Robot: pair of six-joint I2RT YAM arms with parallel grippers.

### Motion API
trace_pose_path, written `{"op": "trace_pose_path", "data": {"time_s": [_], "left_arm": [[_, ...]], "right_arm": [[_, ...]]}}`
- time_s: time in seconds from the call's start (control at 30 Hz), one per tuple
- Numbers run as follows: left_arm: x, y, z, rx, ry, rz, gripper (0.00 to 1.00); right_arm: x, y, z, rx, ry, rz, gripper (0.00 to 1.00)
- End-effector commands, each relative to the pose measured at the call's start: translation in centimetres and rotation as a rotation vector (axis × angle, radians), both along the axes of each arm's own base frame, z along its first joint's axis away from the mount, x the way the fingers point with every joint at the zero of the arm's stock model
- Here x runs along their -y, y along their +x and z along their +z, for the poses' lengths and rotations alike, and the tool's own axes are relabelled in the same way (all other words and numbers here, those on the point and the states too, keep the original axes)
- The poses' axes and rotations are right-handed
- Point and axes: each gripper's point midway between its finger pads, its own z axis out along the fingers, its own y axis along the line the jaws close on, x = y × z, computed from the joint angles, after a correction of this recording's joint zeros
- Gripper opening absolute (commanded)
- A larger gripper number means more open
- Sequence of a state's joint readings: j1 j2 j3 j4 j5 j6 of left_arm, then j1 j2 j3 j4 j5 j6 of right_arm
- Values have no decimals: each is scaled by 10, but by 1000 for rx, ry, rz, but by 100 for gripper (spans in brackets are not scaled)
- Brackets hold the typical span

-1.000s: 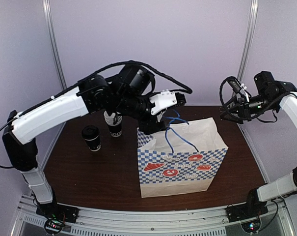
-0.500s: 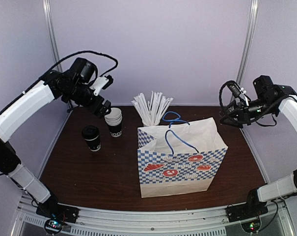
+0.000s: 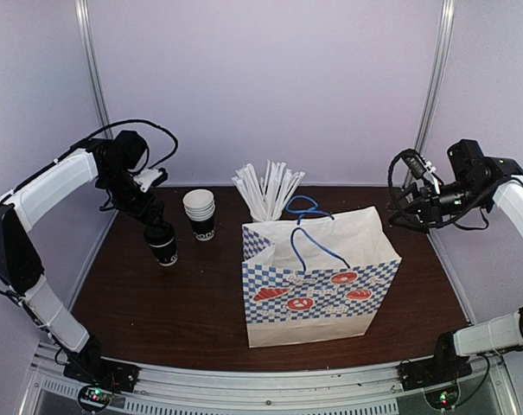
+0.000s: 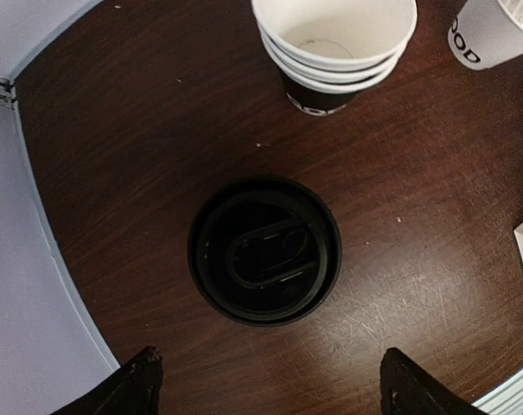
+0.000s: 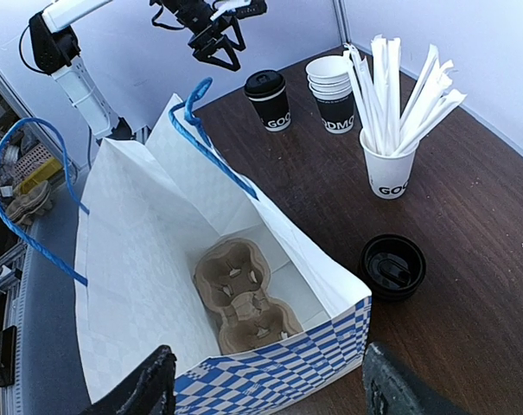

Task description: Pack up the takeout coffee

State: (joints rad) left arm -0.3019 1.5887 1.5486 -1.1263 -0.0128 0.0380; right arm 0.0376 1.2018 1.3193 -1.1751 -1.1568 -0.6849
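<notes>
While beside takeout coffee — stacked cups.

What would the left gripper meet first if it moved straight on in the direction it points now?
Most likely the black lid of the takeout coffee. The left gripper points down, jaws open, and the lid sits centred ahead in its wrist view. The gap above it is unclear.

- The left arm stretches along the left side, wrist bent so the left end effector points straight down, its fingers spread wide and empty.
- The right arm is held high on the right, the right end effector angled inward and downward, its fingers parted and empty.
</notes>
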Motion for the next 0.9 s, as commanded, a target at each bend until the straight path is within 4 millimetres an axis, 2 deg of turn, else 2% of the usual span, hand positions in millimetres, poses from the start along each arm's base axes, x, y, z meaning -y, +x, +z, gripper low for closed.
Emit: {"op": "trace_pose_path", "data": {"time_s": [0.0, 0.13, 0.43, 0.77, 0.87], "left_arm": [[7, 4, -22, -83, 7, -61, 89], [-6, 16, -36, -105, 98, -16, 91], [-8, 30, -50, -100, 131, -1, 93], [9, 40, -60, -120, 58, -20, 79], [13, 41, -63, -134, 41, -14, 77]], "right_arm": [[-2, -4, 7, 35, 32, 18, 73], [-3, -7, 8, 36, 42, 24, 73], [-3, -8, 8, 37, 46, 23, 73], [-3, -6, 5, 29, 49, 19, 73], [-3, -6, 5, 27, 47, 17, 73]]}}
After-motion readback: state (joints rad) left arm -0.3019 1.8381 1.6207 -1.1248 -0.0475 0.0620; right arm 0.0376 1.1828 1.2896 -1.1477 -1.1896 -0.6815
